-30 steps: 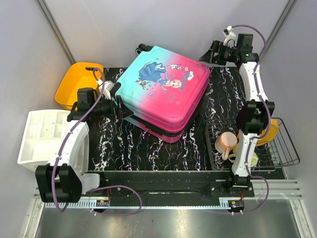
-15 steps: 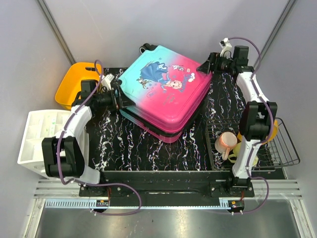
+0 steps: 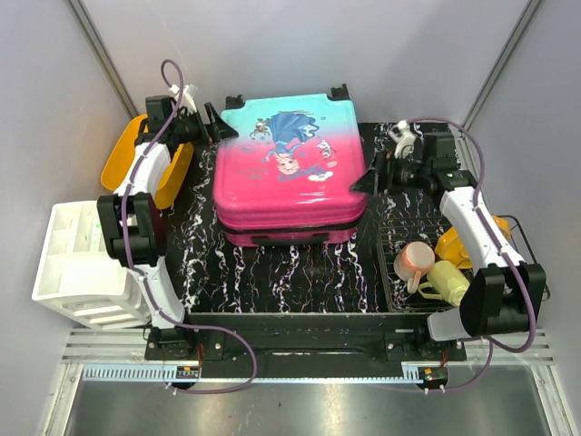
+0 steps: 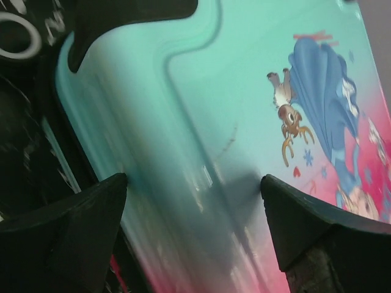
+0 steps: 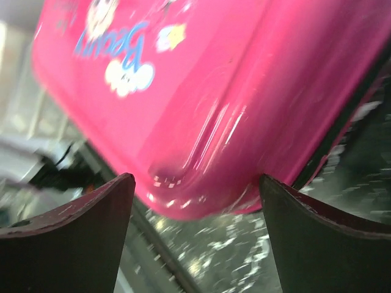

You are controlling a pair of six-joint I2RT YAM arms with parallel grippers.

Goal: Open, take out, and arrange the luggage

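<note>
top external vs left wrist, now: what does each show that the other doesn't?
Top external only: the whole luggage lying flat, right gripper at its right edge, orange bin, white tray, wire rack with cups. Left wrist only: that the left gripper is open, a small reindeer in the print. Both: the luggage's teal end with the blue-cloaked figure.
</note>
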